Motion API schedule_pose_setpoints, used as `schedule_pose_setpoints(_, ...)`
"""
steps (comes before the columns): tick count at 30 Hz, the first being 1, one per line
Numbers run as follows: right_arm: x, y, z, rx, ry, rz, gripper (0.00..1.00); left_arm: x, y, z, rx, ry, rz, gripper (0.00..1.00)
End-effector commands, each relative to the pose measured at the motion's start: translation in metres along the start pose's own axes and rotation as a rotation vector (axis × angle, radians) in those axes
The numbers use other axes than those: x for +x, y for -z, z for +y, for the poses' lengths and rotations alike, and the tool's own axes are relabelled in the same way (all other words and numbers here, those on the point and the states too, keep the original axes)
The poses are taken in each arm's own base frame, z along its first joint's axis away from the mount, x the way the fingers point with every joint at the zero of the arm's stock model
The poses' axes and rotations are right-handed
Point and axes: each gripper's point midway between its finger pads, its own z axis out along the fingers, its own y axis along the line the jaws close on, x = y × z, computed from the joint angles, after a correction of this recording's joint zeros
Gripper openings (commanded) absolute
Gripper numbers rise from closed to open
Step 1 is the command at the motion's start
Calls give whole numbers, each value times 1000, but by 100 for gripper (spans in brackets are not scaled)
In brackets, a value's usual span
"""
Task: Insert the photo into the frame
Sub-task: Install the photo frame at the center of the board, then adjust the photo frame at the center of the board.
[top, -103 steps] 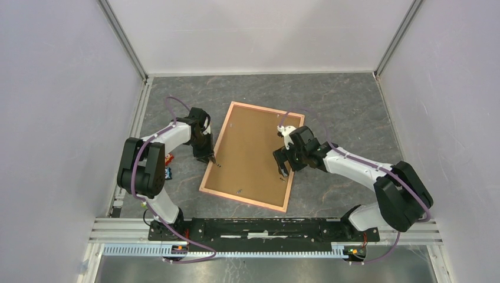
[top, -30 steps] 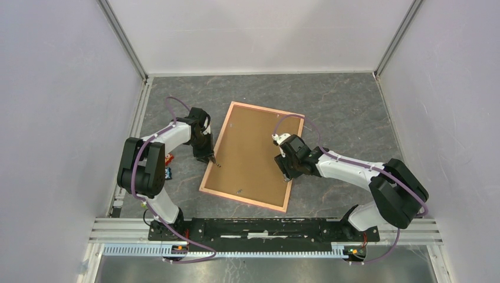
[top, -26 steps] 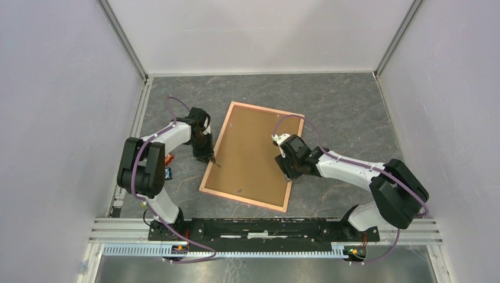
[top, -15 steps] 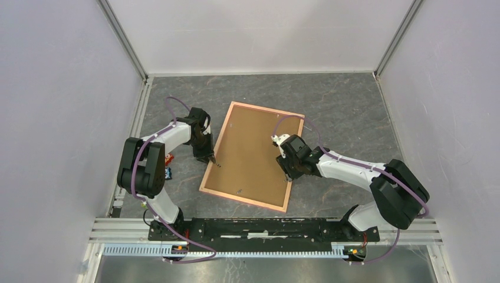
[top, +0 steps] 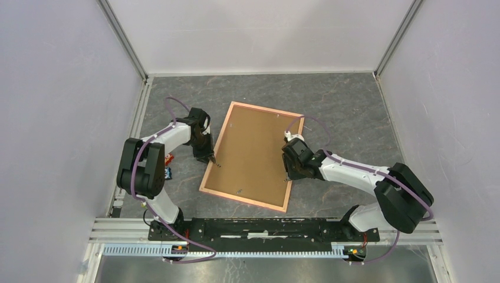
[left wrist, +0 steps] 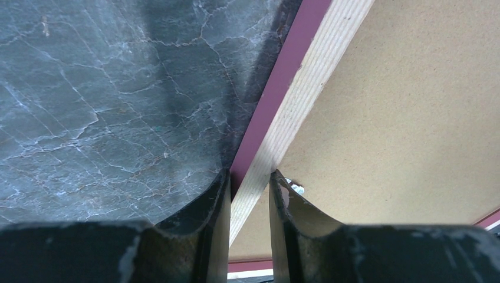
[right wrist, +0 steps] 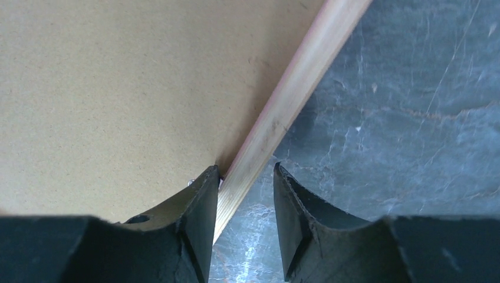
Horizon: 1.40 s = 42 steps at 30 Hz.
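Observation:
The frame (top: 259, 108) lies face down in the middle of the table, a thin salmon-pink border round a plain brown backing board (top: 250, 153). The photo is hidden. My left gripper (top: 211, 159) is at the frame's left side. In the left wrist view it (left wrist: 250, 180) is shut on the pale wooden rail (left wrist: 306, 76). At the frame's right side, my right gripper (top: 287, 175) straddles the rail (right wrist: 295, 88). It (right wrist: 246, 172) stands open: the inner finger touches the rail beside the board (right wrist: 118, 88), and the outer finger (right wrist: 289, 212) stands apart over the table.
A small red thing (top: 169, 159) and a small blue thing (top: 168, 173) lie by the left arm near the left wall. A metal clip (top: 239, 191) sits on the backing board near its front edge. White walls close in the grey marbled table (top: 354, 112).
My right gripper has shifted slightly toward the front, along the frame's right rail, and its jaws have narrowed. The left arm and the frame have not moved.

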Motion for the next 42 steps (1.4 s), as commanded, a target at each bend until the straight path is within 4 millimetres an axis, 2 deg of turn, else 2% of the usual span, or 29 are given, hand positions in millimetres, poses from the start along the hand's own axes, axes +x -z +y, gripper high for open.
schedule_pose_setpoints(1, 5, 3, 1, 10, -214, -34, 46, 1, -2, 5, -36, 108, -24, 2)
schedule_pose_setpoints(4, 8, 3, 3, -5, -274, -40, 54, -1, 0, 4, -35, 108, -32, 2)
schedule_pose_setpoints(7, 11, 0, 4, -12, -295, -43, 57, 0, -1, 1, -20, 102, -22, 2)
schedule_pose_setpoints(14, 23, -5, 3, 17, -274, 8, 55, 0, 1, 0, -9, 98, -26, 2)
schedule_pose_setpoints(19, 38, -5, 2, 23, -249, 38, 44, -1, 1, 0, -10, 98, -31, 2)
schedule_pose_setpoints(25, 48, -10, 9, -9, -195, 78, 22, -1, 1, -1, -7, 98, -30, 2)
schedule_pose_setpoints(28, 49, -12, 13, -30, -161, 91, 6, -1, 1, -1, -6, 98, -29, 2)
schedule_pose_setpoints(34, 35, -11, 12, -22, -103, 56, 1, -1, 0, -1, -7, 98, -29, 2)
schedule_pose_setpoints(37, 22, -8, 22, -82, -60, 5, 0, -1, 0, -2, -2, 98, -27, 2)
schedule_pose_setpoints(42, 3, -12, 33, -134, 126, -13, 0, 1, -1, -5, 16, 102, -17, 2)
